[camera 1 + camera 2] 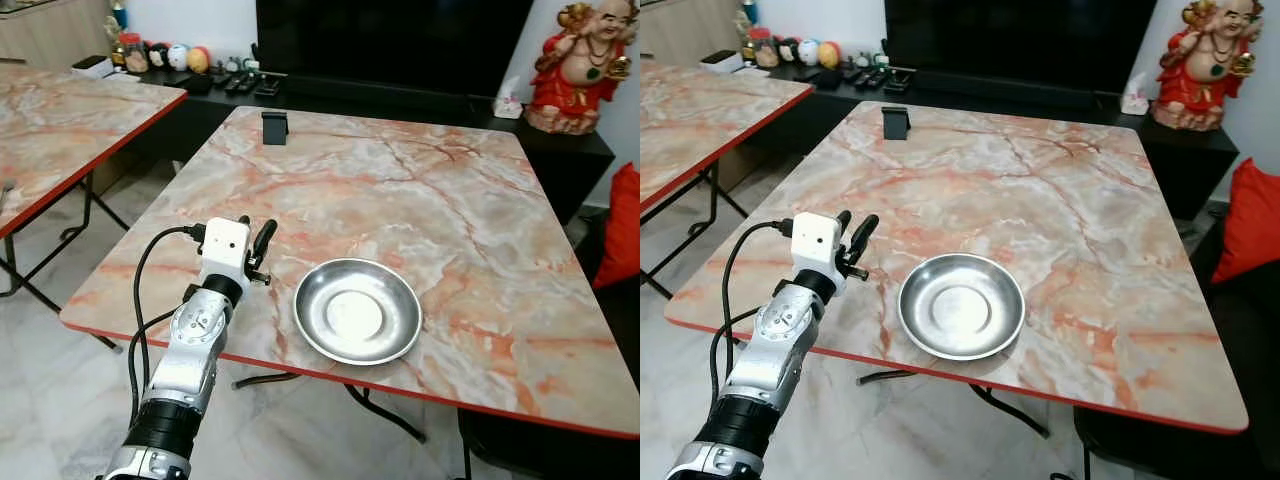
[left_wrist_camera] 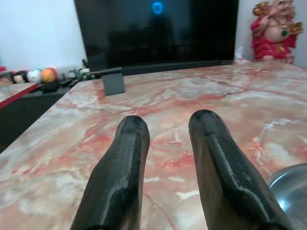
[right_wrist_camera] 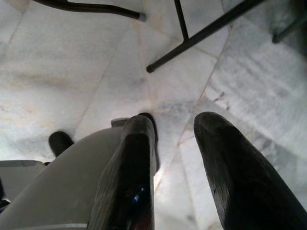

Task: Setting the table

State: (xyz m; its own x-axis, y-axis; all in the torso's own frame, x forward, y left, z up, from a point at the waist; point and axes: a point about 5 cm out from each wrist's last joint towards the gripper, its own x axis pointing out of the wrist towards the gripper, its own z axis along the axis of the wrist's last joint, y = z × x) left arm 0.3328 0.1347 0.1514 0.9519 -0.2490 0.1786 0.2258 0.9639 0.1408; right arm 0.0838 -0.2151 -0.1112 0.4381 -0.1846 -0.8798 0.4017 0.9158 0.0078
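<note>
**Left hand released beside steel dish**

The left hand hovers over the counter near its front edge, fingers parted, grasping nothing. The round, shiny steel dish lies just beside it, apart, near the front edge. The right hand, released, hangs above the pale tiled floor. The counter is pink-veined marble with red trim; a black television stands beyond its far edge.

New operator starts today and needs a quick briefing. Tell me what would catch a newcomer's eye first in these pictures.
First comes the shiny steel bowl, empty, near the front edge of the marble-patterned table. Just to its left the left gripper hovers over the tabletop, its jaws apart and holding nothing. Further back, a bright red and gold statue stands on the dark cabinet at the table's far right corner.
</note>
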